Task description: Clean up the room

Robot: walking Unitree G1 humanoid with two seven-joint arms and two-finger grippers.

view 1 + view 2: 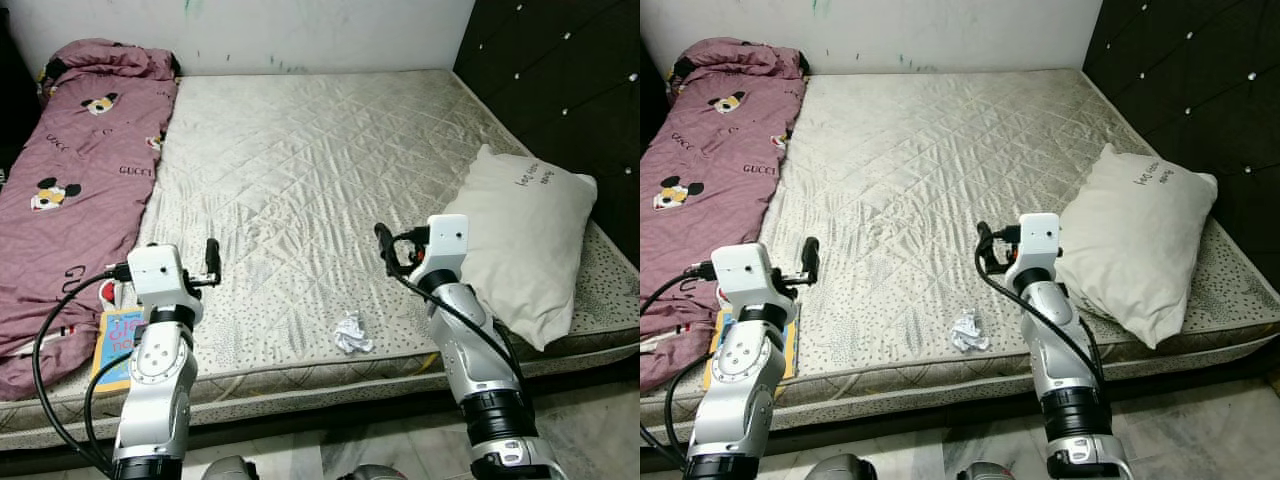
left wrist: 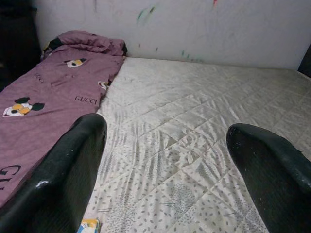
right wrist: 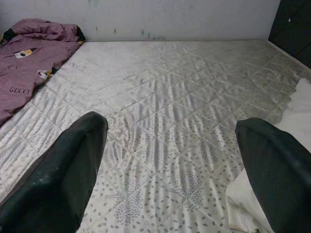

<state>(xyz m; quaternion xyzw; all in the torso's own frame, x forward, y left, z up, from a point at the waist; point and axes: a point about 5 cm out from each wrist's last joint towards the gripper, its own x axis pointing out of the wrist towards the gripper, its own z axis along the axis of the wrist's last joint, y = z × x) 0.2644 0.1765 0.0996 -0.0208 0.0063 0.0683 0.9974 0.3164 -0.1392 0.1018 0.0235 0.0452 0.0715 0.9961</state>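
- White crumpled paper [image 1: 352,333] lies on the mattress [image 1: 320,160] near its front edge, below and between our two grippers, a little nearer the right one; we judge it the plainest bit of rubbish left to clear.
- Our left gripper [image 1: 212,262] hovers over the front part of the mattress with its fingers [image 2: 68,170] spread wide and nothing between them.
- Our right gripper [image 1: 384,248] hangs at much the same height, fingers [image 3: 73,165] likewise spread and empty, with the pillow [image 1: 525,240] just beside it on its outer side.
- A blue and yellow book [image 1: 118,345] lies below the left gripper, at the mattress edge, partly hidden by our left arm; it looks out of place and we judge it also needs putting away.
- The purple blanket [image 1: 80,190] sprawls loosely along the far side of the left gripper and appears unfolded.
- As we judge it, the tidying has barely begun: paper, book and blanket are all unhandled, and neither gripper touches anything yet.
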